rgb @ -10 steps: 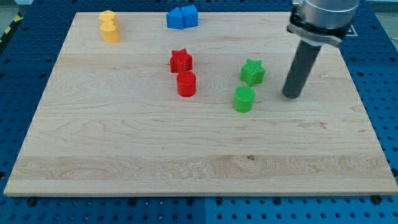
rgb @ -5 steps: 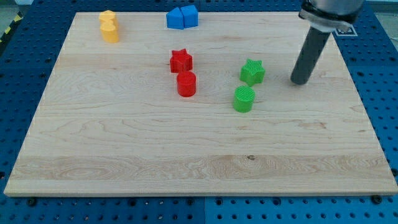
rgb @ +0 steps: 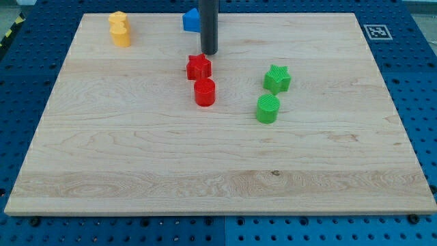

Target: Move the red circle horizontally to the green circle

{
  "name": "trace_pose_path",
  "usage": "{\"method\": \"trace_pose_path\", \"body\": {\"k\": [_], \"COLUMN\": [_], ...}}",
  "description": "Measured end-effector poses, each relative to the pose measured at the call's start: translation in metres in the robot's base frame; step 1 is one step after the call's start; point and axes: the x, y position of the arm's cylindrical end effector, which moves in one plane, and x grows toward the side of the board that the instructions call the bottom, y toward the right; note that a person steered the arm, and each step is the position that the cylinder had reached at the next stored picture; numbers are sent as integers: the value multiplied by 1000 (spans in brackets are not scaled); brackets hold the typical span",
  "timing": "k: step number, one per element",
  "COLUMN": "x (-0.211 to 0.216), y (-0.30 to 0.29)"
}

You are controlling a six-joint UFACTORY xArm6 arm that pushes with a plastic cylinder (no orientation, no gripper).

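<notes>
Still lining up: my tip (rgb: 209,52) just beyond the red star (rgb: 199,67), nothing held, no hand here. Next, probably swing left of the red circle (rgb: 205,92), then shove right toward the green circle (rgb: 268,108).

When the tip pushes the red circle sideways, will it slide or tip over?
The red circle looks short and wide with a flat base, so it probably slides upright. Round sides may let it slip off my tip if hit off-centre. The red star stands just above it and might get nudged.

Blue blocks (rgb: 190,20) (behind rod (rgb: 209,27)) half hidden
</notes>
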Motion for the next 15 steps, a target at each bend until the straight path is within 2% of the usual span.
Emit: {"method": "trace_pose_path", "body": {"k": [2,4,5,11,15], "x": [1,73,92,75,93], "y": [-53,-56,-39,-23,-8]}}
